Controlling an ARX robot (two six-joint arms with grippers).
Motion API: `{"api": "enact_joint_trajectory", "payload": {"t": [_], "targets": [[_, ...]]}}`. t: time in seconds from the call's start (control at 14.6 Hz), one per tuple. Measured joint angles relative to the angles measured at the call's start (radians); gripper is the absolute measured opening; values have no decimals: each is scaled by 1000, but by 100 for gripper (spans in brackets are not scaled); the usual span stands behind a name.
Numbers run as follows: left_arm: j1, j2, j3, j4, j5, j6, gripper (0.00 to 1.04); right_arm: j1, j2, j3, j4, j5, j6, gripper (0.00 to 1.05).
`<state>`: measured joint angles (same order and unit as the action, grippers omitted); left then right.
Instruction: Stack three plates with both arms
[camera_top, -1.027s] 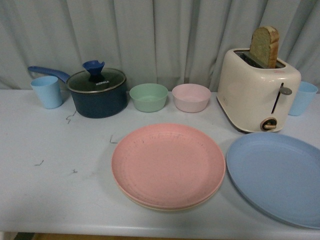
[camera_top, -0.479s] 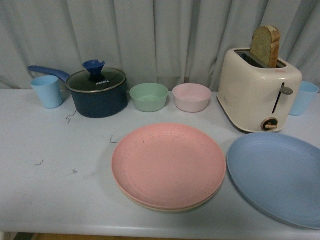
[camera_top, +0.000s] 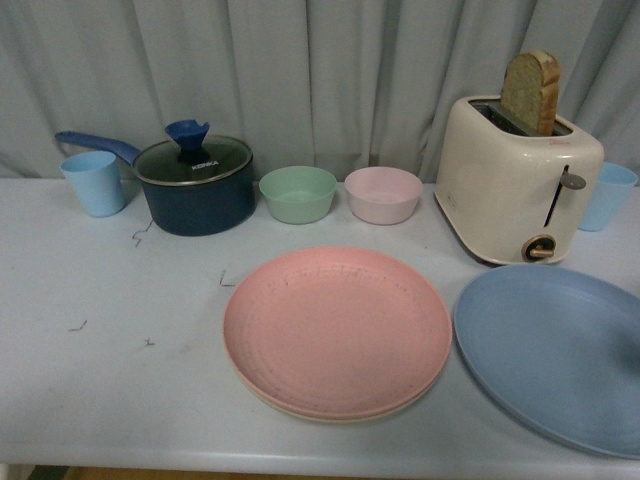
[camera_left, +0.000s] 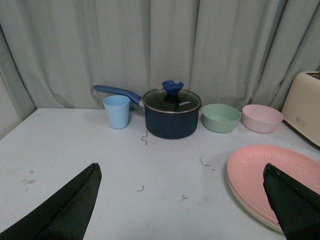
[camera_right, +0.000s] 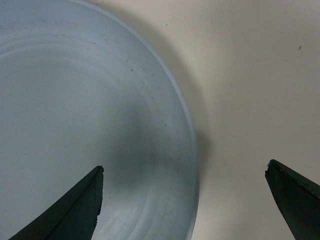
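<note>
The pink plate (camera_top: 337, 328) lies on the beige plate (camera_top: 330, 413), whose rim shows beneath it, at the table's front centre. The blue plate (camera_top: 555, 350) lies alone to their right. Neither arm shows in the front view. In the left wrist view my left gripper (camera_left: 182, 172) is open and empty, with the pink plate (camera_left: 270, 175) by one fingertip and the beige rim (camera_left: 250, 210) under it. In the right wrist view my right gripper (camera_right: 184, 170) is open, straddling the blue plate's (camera_right: 75, 115) rim from above, casting a shadow on it.
Behind the plates stand a blue cup (camera_top: 95, 182), a dark blue lidded saucepan (camera_top: 195, 180), a green bowl (camera_top: 297, 193), a pink bowl (camera_top: 383, 194), a cream toaster (camera_top: 515, 185) with bread and another blue cup (camera_top: 607, 195). The table's front edge (camera_top: 200, 462) is close.
A faint shadow has appeared on the blue plate's right edge in the front view. The plates have not moved.
</note>
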<state>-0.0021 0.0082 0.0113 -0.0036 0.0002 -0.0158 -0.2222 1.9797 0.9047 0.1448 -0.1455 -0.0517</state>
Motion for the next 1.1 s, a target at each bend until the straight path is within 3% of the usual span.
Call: {"api": "enact_joint_trajectory", "payload": {"t": [0.14, 0.48, 0.68, 0.82, 1.03, 1.1], "targets": [[0, 0, 0, 0, 0, 0, 98, 6, 45, 29, -1, 27, 10, 97], [0, 0, 0, 0, 0, 1, 98, 13, 108, 58, 5, 55, 10, 57], [0, 0, 0, 0, 0, 1, 98, 10, 114, 56, 20, 55, 12, 28], [0, 0, 0, 0, 0, 1, 98, -17, 76, 19, 39, 4, 25, 10], [0, 0, 0, 0, 0, 1, 98, -67, -38, -68, 32, -51, 30, 3], [0, 0, 0, 0, 0, 1, 98, -135, -189, -150, -44, -89, 13, 3]]}}
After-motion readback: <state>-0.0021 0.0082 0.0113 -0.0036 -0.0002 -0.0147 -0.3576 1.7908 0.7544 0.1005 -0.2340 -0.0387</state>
